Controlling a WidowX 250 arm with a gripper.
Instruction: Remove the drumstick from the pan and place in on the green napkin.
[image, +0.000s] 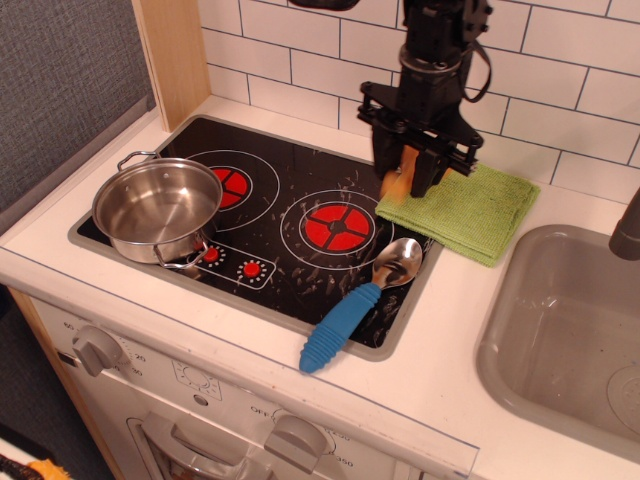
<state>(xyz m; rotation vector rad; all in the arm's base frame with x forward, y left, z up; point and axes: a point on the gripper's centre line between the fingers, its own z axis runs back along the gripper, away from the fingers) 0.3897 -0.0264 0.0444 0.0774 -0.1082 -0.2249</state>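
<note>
**Drumstick over left edge of napkin, release under way**

The gripper (408, 178) hangs at the back of the counter (455, 330), toward its right half, just in front of the tiled wall. The jaws are opening to release the drumstick (400, 178); only an orange-brown patch shows between the black fingers, so its long axis cannot be read with confidence. It appears to run roughly upright, along the jaws.

The pan (158, 210) sits at the front-left corner of the toy hob (270, 215), empty, well apart from the gripper.

Key relation: the green napkin (470, 205) lies directly below and slightly to the right of the jaws. The drumstick sits over the napkin's left edge, where cloth meets the hob. Whether it is touching the cloth cannot be told.

Judgement: the carry is nearly done. A small shift right toward the napkin's centre before opening would have lowered the risk of the drumstick rolling onto the hob. The blue-handled spoon (358, 305) lies nearer the front edge, clear of the path.
</note>
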